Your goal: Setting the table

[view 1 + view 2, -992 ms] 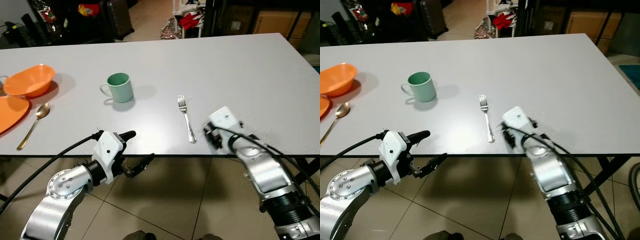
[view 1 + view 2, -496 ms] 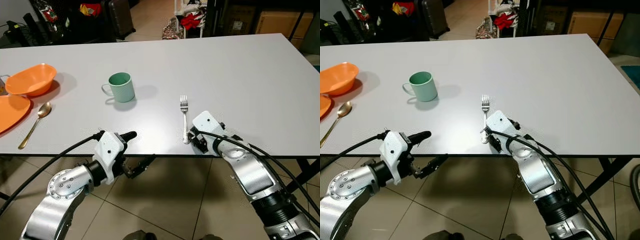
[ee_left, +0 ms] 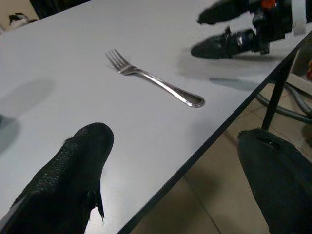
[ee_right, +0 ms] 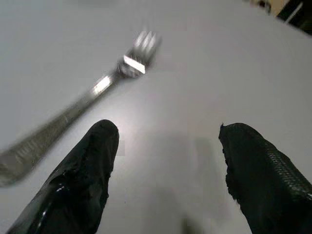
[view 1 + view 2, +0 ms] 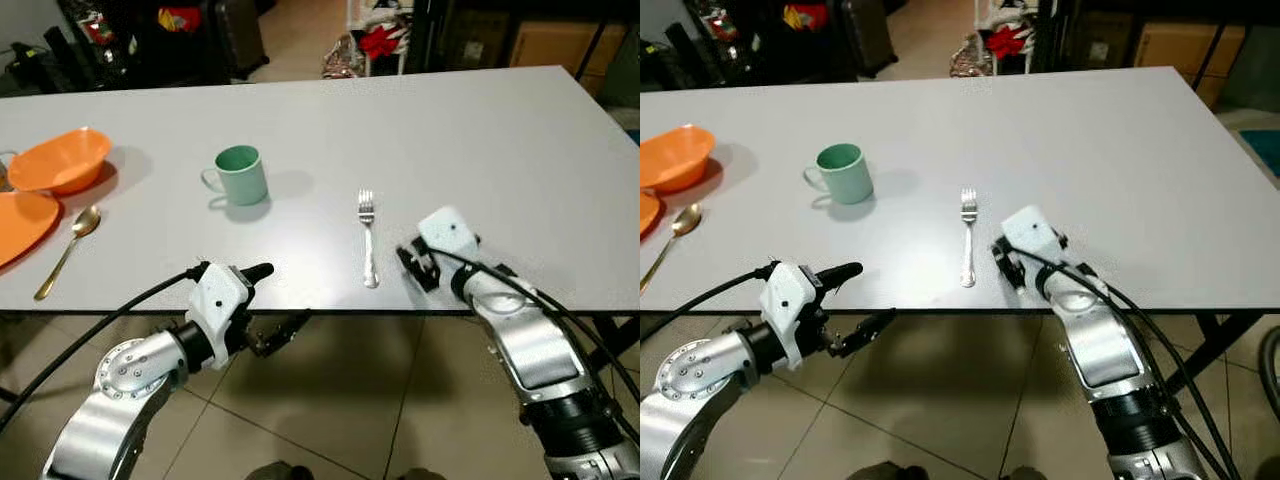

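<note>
Our grey desk (image 5: pixel 480 130) carries everything, and its near edge is where trouble could come. At its far left sit the orange plate (image 5: pixel 20 225) and orange bowl (image 5: pixel 60 160), with a gold spoon (image 5: pixel 68 250) beside them and the green mug (image 5: pixel 240 175) nearer the middle. Our right gripper (image 5: pixel 412 268) hovers above the desk just beside the fork (image 5: pixel 367 236), jaws spread wide and holding nothing. Our left gripper (image 5: pixel 275 305) hangs at the desk's front edge, jaws also wide and empty.

The fork lies flat and thin, handle end close to the near edge. We judge that a closing pinch could skid off the smooth metal, or a sideways nudge could push the handle over the edge onto the floor.
</note>
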Controlling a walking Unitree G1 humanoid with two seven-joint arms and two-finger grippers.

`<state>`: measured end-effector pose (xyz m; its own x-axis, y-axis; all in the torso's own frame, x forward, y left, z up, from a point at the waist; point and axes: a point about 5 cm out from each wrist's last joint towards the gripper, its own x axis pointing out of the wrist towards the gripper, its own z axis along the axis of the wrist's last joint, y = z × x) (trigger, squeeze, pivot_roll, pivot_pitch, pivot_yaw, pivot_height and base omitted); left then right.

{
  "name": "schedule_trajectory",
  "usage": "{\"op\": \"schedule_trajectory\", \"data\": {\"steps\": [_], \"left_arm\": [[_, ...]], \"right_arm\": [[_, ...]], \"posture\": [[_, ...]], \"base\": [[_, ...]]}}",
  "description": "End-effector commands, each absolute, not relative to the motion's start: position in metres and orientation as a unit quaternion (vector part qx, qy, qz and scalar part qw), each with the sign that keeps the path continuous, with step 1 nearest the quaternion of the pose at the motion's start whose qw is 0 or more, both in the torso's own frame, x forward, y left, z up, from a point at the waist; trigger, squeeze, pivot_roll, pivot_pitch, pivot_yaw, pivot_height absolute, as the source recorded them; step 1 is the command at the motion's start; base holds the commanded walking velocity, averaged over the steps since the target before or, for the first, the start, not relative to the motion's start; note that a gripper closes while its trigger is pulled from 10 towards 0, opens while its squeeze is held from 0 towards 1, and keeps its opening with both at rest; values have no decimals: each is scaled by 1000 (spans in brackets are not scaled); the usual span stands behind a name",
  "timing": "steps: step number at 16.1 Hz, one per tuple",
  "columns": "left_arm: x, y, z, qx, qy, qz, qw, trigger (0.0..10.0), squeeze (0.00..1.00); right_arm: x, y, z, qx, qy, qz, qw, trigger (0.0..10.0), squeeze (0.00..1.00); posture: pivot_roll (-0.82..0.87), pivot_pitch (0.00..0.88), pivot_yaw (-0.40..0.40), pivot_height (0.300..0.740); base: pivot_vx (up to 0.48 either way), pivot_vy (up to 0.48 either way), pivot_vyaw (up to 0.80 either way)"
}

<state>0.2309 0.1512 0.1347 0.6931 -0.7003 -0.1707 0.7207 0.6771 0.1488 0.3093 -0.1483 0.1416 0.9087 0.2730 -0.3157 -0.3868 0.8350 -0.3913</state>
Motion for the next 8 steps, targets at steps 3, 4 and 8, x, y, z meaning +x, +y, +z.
{"op": "schedule_trajectory", "data": {"steps": [3, 4, 8], "left_arm": [[232, 145, 137, 106, 46, -399, 910, 10000, 0], [233, 144, 138, 106, 44, -400, 909, 10000, 0], [232, 146, 135, 110, 48, -400, 909, 10000, 0]], "right_arm": [[301, -117, 140, -238, 108, 248, 933, 10000, 0], [300, -110, 138, -252, 106, 257, 927, 10000, 0], [306, -95, 128, -312, 110, 258, 908, 10000, 0]], "posture": [[-117, 67, 142, 740], [-116, 66, 143, 740], [-113, 71, 142, 740]], "base": [[0, 0, 0], [0, 0, 0], [0, 0, 0]]}}
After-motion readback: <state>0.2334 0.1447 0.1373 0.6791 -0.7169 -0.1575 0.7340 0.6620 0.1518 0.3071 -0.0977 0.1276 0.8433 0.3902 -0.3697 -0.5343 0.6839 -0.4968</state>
